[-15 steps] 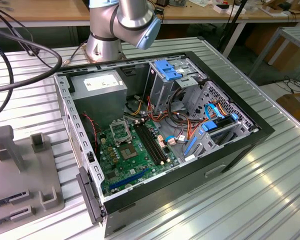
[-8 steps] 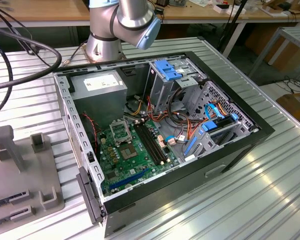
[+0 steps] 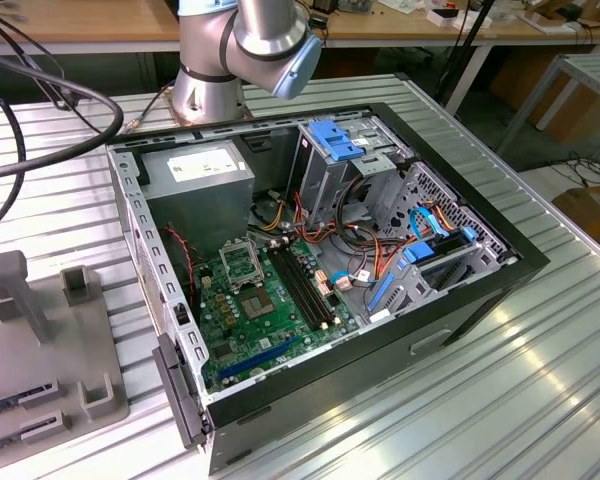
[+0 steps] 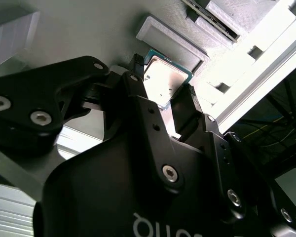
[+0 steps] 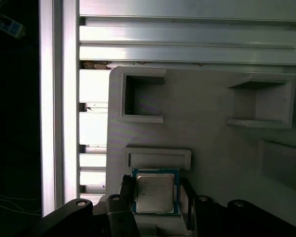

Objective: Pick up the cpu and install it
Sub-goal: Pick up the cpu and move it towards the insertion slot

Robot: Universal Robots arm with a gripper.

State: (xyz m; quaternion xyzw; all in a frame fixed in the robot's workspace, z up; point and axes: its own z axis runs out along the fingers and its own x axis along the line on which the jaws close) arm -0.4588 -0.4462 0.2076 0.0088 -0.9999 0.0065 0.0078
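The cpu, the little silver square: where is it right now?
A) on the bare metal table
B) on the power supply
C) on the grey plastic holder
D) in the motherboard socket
C: in the first wrist view the cpu lies on the grey plastic holder, beside a raised block, right at the gripper.

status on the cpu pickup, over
Tool astride cpu, grip unconfirmed. Cpu flat on grey tray, beside raised block. Nothing seen in the way.
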